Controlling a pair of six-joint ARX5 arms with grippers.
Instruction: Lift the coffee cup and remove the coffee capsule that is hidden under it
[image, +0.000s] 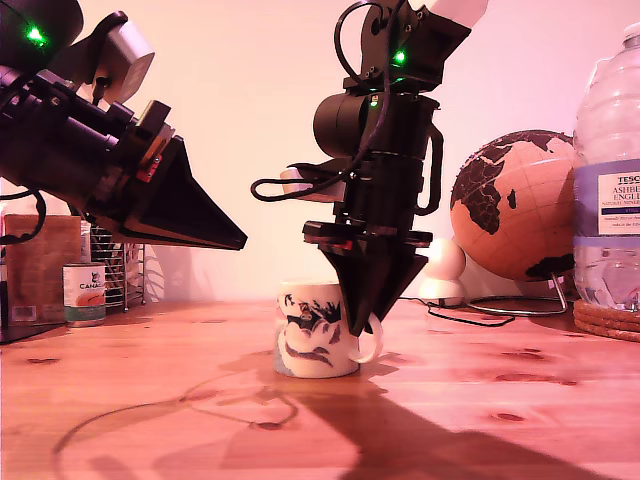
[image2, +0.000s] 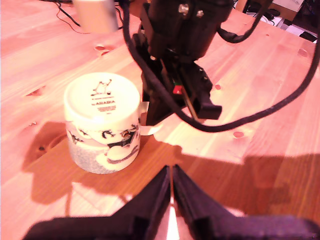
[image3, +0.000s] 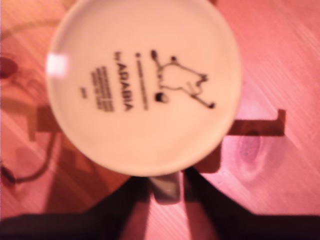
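Note:
The coffee cup (image: 310, 335) stands upside down on the wooden table, white with a dark printed pattern, its handle toward the exterior view's right. Its printed base (image3: 142, 85) fills the second wrist view. My second gripper (image: 362, 322) comes down from above, its fingers (image3: 200, 205) closed on either side of the handle (image3: 165, 187). My first gripper (image: 240, 242) hangs in the air at the exterior view's left, shut and holding nothing, looking over the cup (image2: 102, 125). The coffee capsule is hidden.
A small labelled tin can (image: 84, 293) and a wire rack (image: 125, 275) stand at the exterior view's left. A globe (image: 515, 205), a water bottle (image: 608, 180) on cork coasters (image: 605, 320) and a cable (image: 470, 318) sit at its right.

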